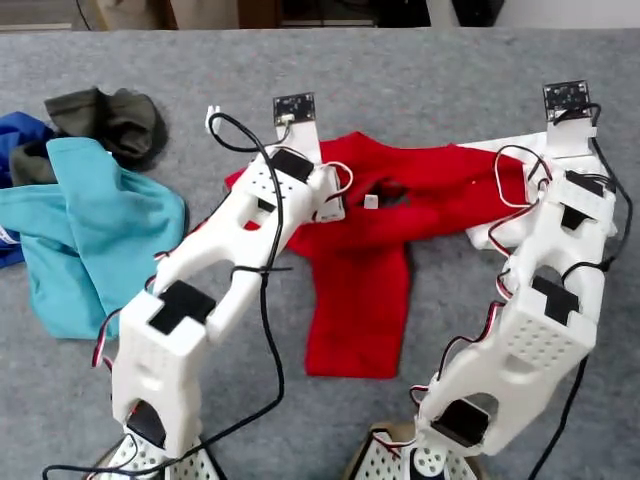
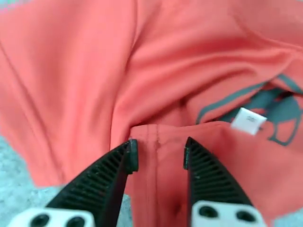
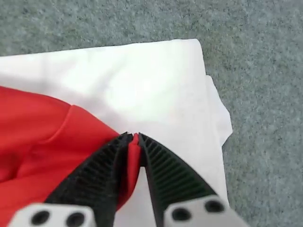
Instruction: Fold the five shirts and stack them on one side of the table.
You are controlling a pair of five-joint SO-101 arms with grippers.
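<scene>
Noted: red shirt point(image 1: 360, 270) with dark grey-green print point(image 2: 279, 106) and white label point(image 2: 247, 120), plain white shirt point(image 3: 142, 80), teal shirt point(image 1: 90, 230), dark olive shirt point(image 1: 115, 120), blue shirt point(image 1: 12, 135), speckled grey table point(image 1: 450, 80).

Soft cloth on a rough mat, plastic on the grippers!
The red shirt point(image 1: 360, 290) is a smooth, matt knit with a stitched seam, and the white shirt point(image 3: 142, 80) is plain matt cloth. The table point(image 1: 450, 80) has coarse, fuzzy grey felt. The left gripper point(image 2: 160, 153) and right gripper point(image 3: 134, 139) have ribbed black plastic on white plastic.
</scene>
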